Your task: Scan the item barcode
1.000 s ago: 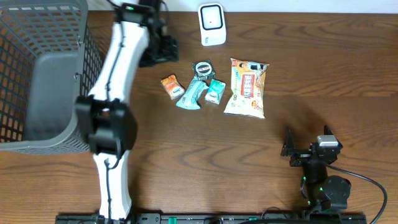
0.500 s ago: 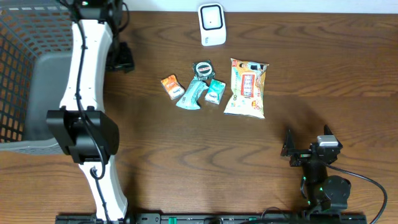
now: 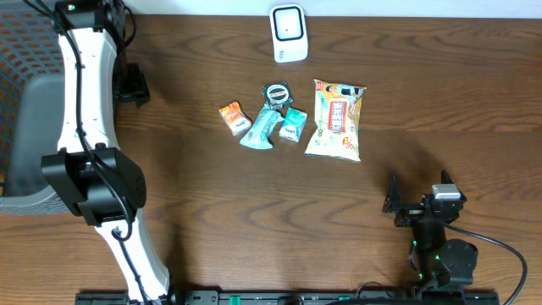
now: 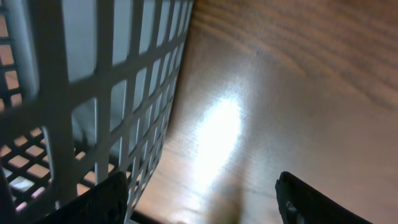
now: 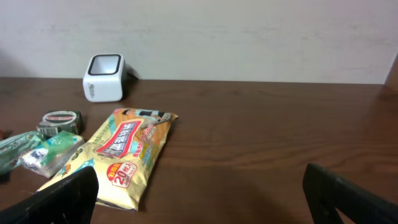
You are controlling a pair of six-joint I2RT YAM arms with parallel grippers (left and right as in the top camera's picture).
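A dark wooden table [image 3: 254, 212] fills the overhead view. A large grey mesh basket [image 3: 21, 42] stands at its far left edge. The white left arm [image 3: 85, 93] reaches along the basket's right side. The left gripper [image 4: 200, 193] hangs just beside the basket's outer wall, above bare wood. Its two dark fingers are spread apart, with nothing between them.

Near the middle of the table lies a yellow and white snack bag [image 3: 336, 119], flat and printed side up. A white barcode scanner [image 3: 289, 32] stands at the far edge, behind the bag and a little to its left.

A cluster of small items lies just left of the bag: a long teal wrapper [image 3: 261, 129], a small teal packet [image 3: 293, 124], an orange packet [image 3: 232, 117] and a round tape measure [image 3: 275, 91]. All the items lie on the wood, and neither gripper touches any of them.

The right gripper [image 5: 200, 180] sits low at the near right of the table, well apart from the items and facing them. Its fingers are spread wide and hold nothing.
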